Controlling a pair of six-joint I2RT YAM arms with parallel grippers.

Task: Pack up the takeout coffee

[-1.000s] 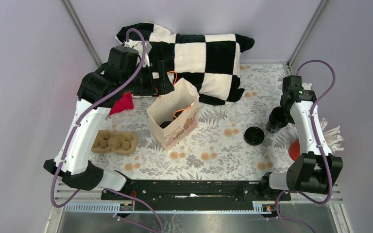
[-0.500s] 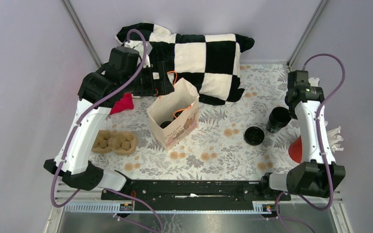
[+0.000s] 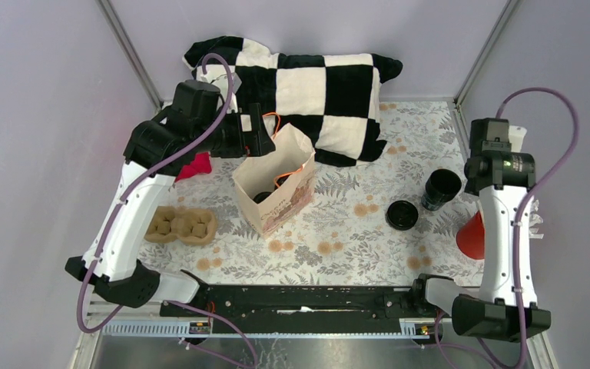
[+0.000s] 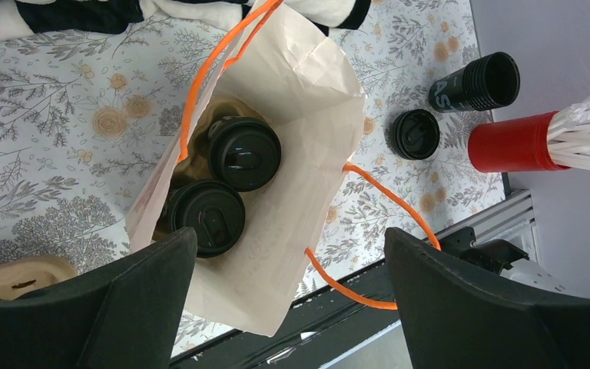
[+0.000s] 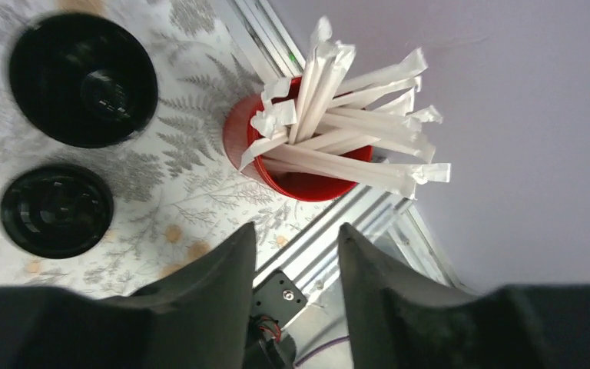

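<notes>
Beneath the left hand (image 4: 288,246), spread wide and empty: a paper bag (image 4: 307,138), mouth open. Inside, upright and side by side, the first lidded cup (image 4: 243,154) and the second lidded cup (image 4: 203,217) (both takeout coffees bagged). Right hand (image 5: 296,231) narrowly parted, gripping nothing. Just beyond its fingertips on the desk (image 5: 180,201): a red cup of straws (image 5: 307,183). Off to one side, a stack of black cups (image 5: 83,81) and a small stack of lids, slightly apart.
</notes>
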